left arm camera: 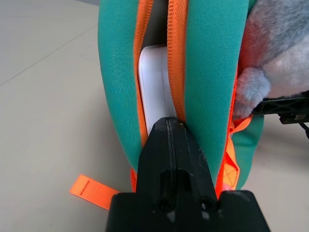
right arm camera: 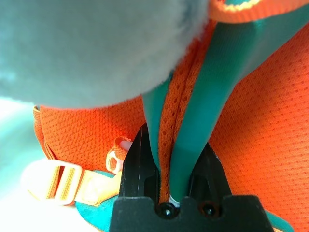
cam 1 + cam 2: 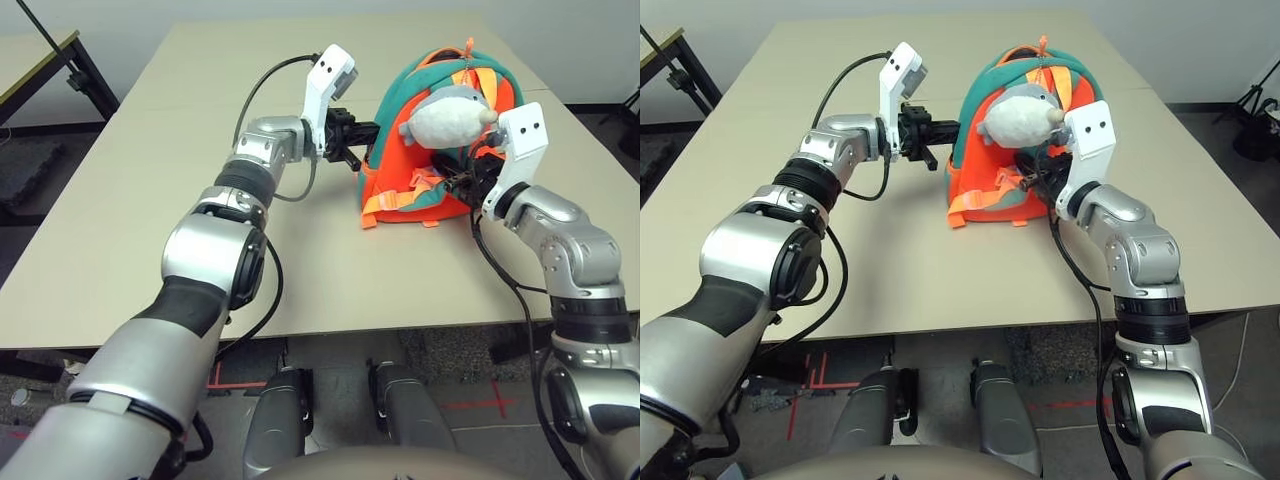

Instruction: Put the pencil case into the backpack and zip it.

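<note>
The backpack (image 3: pixel 440 140) stands on the worktop (image 3: pixel 150 220), and the white pencil case (image 1: pixel 155 89) sits inside its open zipper gap, which only my left wrist view shows. My left hand (image 1: pixel 170 140) is clenched at that opening's edge. My right hand (image 2: pixel 170 169) pinches a teal-and-orange strap (image 2: pixel 193 111) under the plush fish (image 3: pixel 448 115).

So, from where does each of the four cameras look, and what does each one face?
Left eye view: on the head, looking down at the table and backpack; both silver forearms show.
Right eye view: same head, same scene.
Left wrist view: faces the backpack's open slit with the pencil case inside; left pincer shut there.
Right wrist view: faces orange mesh; right pincer shut on a strap.
Both wrist views share the plush fish.
</note>
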Motion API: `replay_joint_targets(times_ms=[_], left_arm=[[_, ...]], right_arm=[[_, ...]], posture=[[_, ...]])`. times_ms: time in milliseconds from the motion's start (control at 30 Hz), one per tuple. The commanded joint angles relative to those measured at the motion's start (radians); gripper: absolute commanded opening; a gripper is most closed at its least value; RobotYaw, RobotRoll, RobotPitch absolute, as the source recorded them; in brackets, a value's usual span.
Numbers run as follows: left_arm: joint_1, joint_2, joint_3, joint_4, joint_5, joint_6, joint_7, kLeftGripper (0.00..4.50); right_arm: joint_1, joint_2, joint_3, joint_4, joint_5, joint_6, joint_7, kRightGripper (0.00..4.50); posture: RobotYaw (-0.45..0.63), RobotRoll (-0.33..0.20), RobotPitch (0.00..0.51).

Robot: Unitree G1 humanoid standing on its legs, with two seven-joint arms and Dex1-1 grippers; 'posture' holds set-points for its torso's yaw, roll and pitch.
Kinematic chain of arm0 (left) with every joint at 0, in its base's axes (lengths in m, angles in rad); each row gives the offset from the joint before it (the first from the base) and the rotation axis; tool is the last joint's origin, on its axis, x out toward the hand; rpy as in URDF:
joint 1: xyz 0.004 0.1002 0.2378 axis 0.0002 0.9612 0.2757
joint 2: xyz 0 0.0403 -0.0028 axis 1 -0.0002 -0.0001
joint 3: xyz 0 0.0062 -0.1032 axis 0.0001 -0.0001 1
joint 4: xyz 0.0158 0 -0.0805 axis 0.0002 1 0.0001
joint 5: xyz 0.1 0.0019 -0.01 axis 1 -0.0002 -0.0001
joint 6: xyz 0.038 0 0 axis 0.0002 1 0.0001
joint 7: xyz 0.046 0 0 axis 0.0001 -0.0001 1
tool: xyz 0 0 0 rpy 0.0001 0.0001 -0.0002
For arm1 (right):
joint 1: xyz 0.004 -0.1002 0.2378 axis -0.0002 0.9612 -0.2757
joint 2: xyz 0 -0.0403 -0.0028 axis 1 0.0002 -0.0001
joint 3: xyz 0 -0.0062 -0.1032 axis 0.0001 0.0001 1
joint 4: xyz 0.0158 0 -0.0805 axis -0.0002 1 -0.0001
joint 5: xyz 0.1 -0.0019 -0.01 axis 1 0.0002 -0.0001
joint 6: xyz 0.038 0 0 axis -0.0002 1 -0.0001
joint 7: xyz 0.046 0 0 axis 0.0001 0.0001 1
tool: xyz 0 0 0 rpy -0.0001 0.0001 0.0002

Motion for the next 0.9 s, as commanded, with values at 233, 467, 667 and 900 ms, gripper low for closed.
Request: replay_joint_targets(times_ms=[233, 467, 667, 900], left_arm=[[-0.088, 0.142, 0.08, -0.086, -0.058, 0.021, -0.142, 1.76], [-0.144, 0.186, 0.081, -0.252, -0.1, 0.042, -0.236, 4.5], [-0.1, 0.134, -0.017, -0.416, -0.062, -0.013, -0.275, 4.5], [-0.067, 0.091, -0.111, -0.459, -0.04, -0.069, -0.312, 4.5]], right_arm=[[0.012, 0.01, 0.015, -0.006, -0.006, 0.006, 0.0, 0.39], [0.005, 0.013, 0.023, 0.005, -0.008, 0.004, 0.008, 0.39], [0.005, 0.011, 0.023, 0.009, -0.01, 0.003, 0.01, 0.39], [0.011, 0.009, 0.021, 0.008, -0.012, 0.0, 0.009, 0.39]], posture=[[-0.24, 0.0, 0.105], [-0.23, 0.0, 0.106], [-0.24, 0.0, 0.103], [-0.25, 0.0, 0.097]])
